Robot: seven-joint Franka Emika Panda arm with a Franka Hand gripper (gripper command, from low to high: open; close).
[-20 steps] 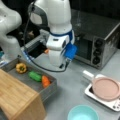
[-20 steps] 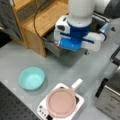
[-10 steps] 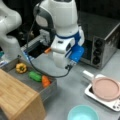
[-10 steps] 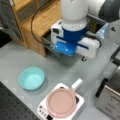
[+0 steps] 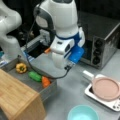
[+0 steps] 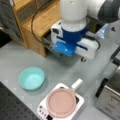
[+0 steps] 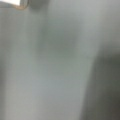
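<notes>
My hand (image 5: 60,65) hangs high over the bench (image 5: 75,92) beside the tray's (image 5: 48,91) corner nearest the orange carrot (image 5: 45,81), its opening hidden from me; descending blind, I judge, risks clipping that tray wall.

Grey tabletop (image 5: 75,92) throughout, evenly lit, also filling the wrist view (image 7: 50,65). Wooden cabinet (image 6: 37,22) at a front view's top left; wooden block (image 5: 17,100) at a front view's bottom left. Dark perforated board (image 6: 12,107) along the table edge. Black backdrop (image 5: 100,7) behind.
</notes>
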